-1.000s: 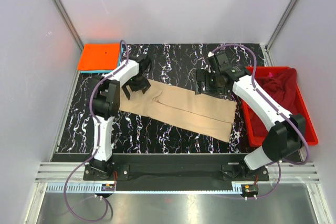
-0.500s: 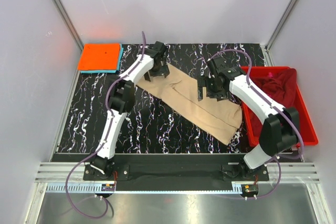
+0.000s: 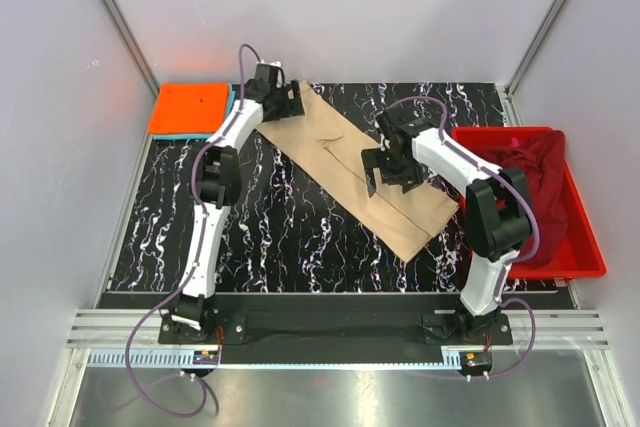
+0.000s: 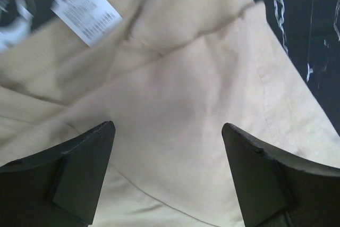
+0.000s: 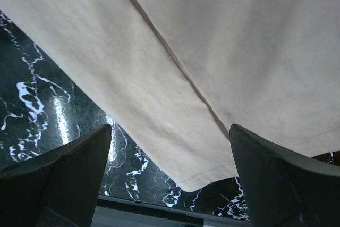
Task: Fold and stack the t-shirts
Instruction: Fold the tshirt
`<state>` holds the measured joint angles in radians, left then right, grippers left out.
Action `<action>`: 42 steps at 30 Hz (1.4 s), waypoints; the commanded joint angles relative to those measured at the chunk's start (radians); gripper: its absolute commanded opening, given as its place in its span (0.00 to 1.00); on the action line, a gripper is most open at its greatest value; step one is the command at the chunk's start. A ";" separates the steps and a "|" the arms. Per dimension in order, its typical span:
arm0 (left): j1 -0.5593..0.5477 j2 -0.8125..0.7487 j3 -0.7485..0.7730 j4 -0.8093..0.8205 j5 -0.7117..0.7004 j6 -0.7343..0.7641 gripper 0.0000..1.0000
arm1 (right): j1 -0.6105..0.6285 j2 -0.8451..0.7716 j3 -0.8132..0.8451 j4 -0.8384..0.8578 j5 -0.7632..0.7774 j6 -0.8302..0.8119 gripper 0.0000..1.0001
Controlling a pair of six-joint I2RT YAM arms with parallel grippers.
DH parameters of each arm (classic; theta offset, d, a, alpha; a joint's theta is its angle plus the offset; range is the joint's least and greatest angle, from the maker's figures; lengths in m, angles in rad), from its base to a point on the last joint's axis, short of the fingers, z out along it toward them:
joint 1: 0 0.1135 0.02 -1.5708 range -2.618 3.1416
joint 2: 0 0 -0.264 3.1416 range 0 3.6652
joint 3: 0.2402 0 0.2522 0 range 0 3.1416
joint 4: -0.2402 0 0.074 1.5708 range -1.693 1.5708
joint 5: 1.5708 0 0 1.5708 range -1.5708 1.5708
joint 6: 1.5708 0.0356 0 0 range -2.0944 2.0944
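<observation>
The tan t-shirt [image 3: 350,162], folded into a long strip, lies diagonally from the back middle to the front right of the table. My left gripper [image 3: 285,104] is open above its far end; the left wrist view shows tan cloth [image 4: 175,89] and a white label [image 4: 85,10] beyond my left finger. My right gripper [image 3: 390,175] is open over the strip's middle; in the right wrist view my gripper [image 5: 170,128] hangs above the tan cloth [image 5: 212,41] near its hem. The orange t-shirt [image 3: 188,108] lies folded on a light blue one [image 3: 232,105] at the back left.
A red bin [image 3: 580,247] stands at the right edge and holds a crumpled maroon t-shirt [image 3: 530,162]. The black marbled tabletop [image 3: 280,237] shows bare in front of and left of the tan strip. Grey walls enclose the back and sides.
The tan strip has swung from nearly level across the table to a steep diagonal. My left gripper moved toward the back with its end; my right gripper moved down.
</observation>
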<state>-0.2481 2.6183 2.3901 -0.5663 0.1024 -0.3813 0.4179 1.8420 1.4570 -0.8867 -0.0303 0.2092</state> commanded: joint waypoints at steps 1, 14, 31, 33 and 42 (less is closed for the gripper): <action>0.027 -0.004 0.083 0.154 0.118 0.073 0.90 | -0.001 0.048 0.055 -0.018 -0.008 -0.060 1.00; -0.075 -0.491 -0.251 0.194 0.160 -0.110 0.93 | -0.004 0.190 0.094 0.012 0.093 -0.111 1.00; -0.105 -0.943 -0.723 -0.175 -0.078 0.127 0.92 | 0.346 0.263 0.052 0.006 0.009 0.418 1.00; -0.100 -0.948 -0.759 -0.158 -0.099 0.130 0.92 | 0.419 0.250 0.122 0.000 -0.009 0.501 1.00; -0.092 -0.720 -0.700 0.020 -0.116 0.078 0.86 | 0.395 -0.019 0.142 -0.057 0.168 0.459 1.00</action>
<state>-0.3439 1.8103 1.6360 -0.6518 0.0128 -0.2878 0.8696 2.0022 1.6035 -0.9016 0.0044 0.6807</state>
